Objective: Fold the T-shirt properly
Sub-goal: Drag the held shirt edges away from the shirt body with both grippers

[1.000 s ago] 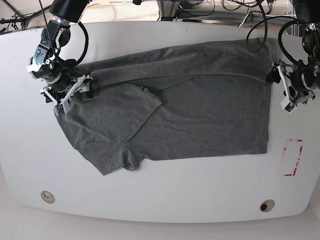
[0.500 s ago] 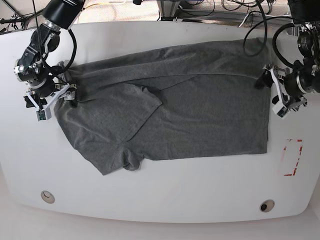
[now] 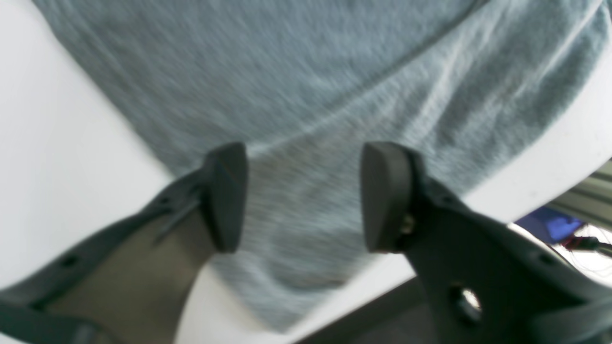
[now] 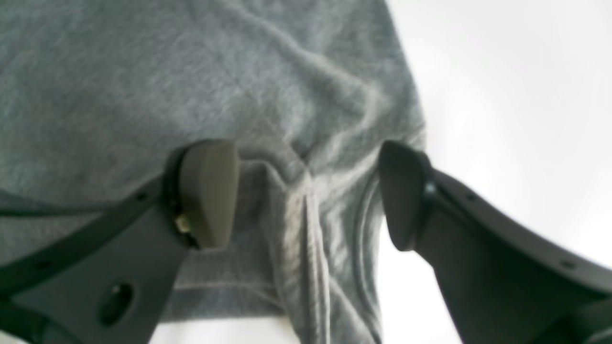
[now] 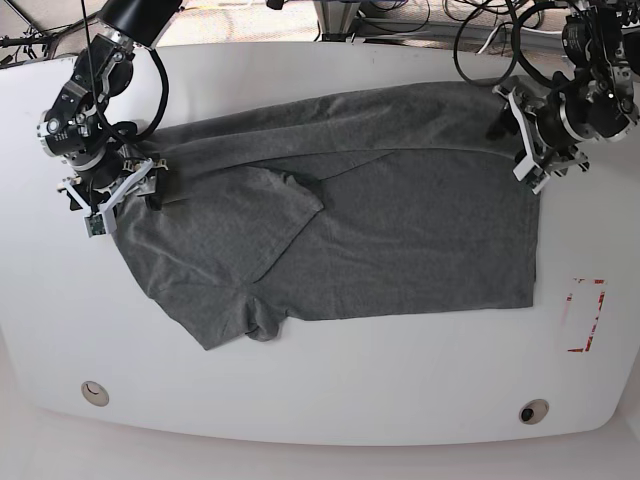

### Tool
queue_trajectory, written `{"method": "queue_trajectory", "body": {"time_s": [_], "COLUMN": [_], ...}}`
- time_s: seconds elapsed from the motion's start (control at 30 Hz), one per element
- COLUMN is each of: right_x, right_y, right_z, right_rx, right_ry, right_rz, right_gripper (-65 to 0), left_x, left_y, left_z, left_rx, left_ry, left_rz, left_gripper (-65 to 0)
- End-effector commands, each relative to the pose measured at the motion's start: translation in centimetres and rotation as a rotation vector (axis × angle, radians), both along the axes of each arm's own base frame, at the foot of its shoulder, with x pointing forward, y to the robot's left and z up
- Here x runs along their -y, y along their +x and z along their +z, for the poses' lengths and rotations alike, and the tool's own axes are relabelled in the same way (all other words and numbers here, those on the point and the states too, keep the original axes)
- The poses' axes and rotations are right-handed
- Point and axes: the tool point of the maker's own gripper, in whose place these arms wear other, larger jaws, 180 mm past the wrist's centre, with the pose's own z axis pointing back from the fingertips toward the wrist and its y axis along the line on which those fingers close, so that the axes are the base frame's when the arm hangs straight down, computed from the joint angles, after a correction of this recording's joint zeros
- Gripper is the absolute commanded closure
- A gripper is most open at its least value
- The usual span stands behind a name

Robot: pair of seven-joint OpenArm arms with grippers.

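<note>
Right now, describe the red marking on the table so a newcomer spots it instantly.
Start at the white table and find the grey T-shirt. Just beyond the shirt's edge under the left claw sits a small red rectangle outline, the table's only colored mark.

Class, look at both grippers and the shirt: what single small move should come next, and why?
Probably lower both grippers and close them on the cloth. The left gripper and right gripper are open, each hovering above an edge of the T-shirt with no fabric between the fingers. The shirt lies only partly folded on the table.
</note>
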Motion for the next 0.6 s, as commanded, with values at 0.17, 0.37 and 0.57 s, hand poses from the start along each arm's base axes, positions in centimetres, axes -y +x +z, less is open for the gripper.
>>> {"method": "queue_trajectory", "body": {"time_s": [0.17, 0.37, 0.57], "right_x": [0.7, 0.6, 0.6], "right_y": [-2.9, -5.5, -6.2], "right_z": [0.1, -0.9, -1.9], "right_rx": [-0.028, -0.079, -0.084], "right_ry": [-0.057, -0.073, -0.052], "right_rz": [0.006, 0.013, 0.01], "right_gripper": [-50.3, -50.3, -50.3], "left_x": [0.3, 0.3, -1.1], "left_y": [-1.6, -3.2, -3.8], "left_z": [-1.5, -2.7, -4.3], "left_rx": [-0.029, -0.064, -0.122], "left_ry": [0.106, 0.099, 0.106], "left_rz": [-0.081, -0.086, -0.061], "left_gripper": [-30.6, -30.6, -30.6]}}
